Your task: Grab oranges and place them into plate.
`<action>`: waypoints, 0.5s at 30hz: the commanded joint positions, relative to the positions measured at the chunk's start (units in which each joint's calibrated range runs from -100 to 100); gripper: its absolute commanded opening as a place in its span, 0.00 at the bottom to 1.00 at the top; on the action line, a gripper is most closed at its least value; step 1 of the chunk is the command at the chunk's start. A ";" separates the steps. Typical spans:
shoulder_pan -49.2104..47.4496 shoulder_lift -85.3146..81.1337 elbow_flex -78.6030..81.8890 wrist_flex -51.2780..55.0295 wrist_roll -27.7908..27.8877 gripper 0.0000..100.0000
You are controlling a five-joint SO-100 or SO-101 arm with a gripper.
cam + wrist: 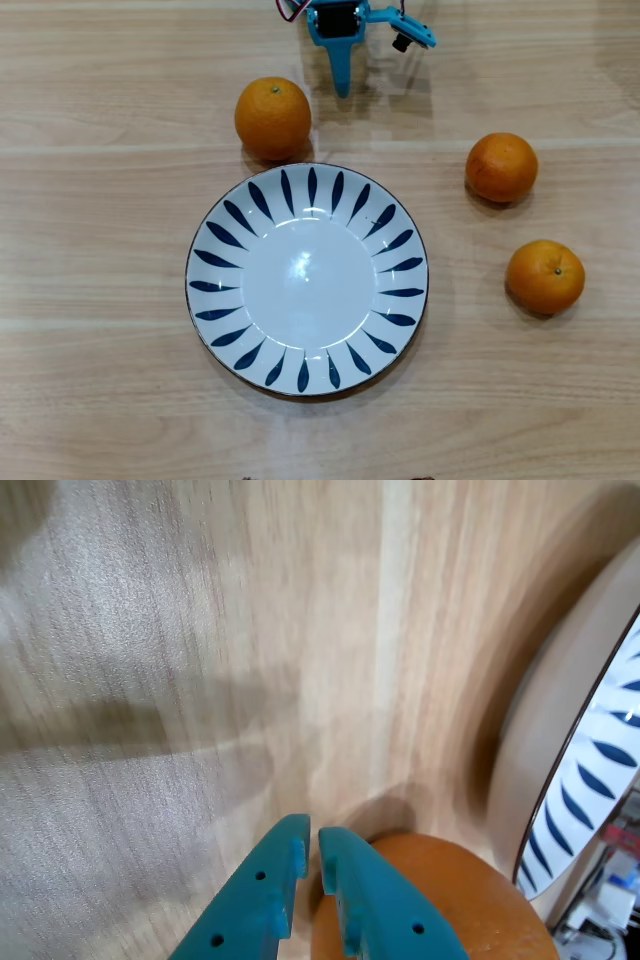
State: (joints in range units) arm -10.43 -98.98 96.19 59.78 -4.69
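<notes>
The white plate [215,300] with dark blue leaf strokes lies mid-table in the overhead view, with nothing on it. Three oranges rest on the wood around it. The largest orange [273,118] sits just beyond the plate's far-left rim, and two smaller oranges [501,167] [545,276] lie to the right. My blue gripper [343,88] hangs at the top edge, just right of the largest orange and apart from it. In the wrist view the gripper [312,832] is shut with nothing between its fingers. An orange [440,900] lies partly behind the right finger, and the plate [600,760] rim shows at the right.
The light wooden table [100,250] stretches bare to the left of the plate and along the near edge. Red and white wires [290,10] run from the arm at the top.
</notes>
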 commanded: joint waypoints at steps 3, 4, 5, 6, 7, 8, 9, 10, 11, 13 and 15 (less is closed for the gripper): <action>0.91 -0.59 0.64 0.00 -0.11 0.02; 0.91 -0.59 0.64 0.00 -0.11 0.02; 0.91 -0.59 0.64 0.00 -0.11 0.02; 0.91 -0.59 0.64 0.00 -0.11 0.02; 1.15 -0.59 0.64 0.09 0.15 0.02; 2.93 -0.59 0.64 0.00 0.25 0.02; 4.06 -0.59 0.64 0.00 -0.06 0.02; 4.70 -0.59 0.64 -0.09 -0.11 0.02; 5.02 -0.59 0.64 -0.09 -0.11 0.02; 5.10 -0.59 0.64 -0.09 -0.11 0.02; 5.75 -0.59 0.37 0.17 0.20 0.02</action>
State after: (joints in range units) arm -5.87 -98.98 96.19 59.78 -4.69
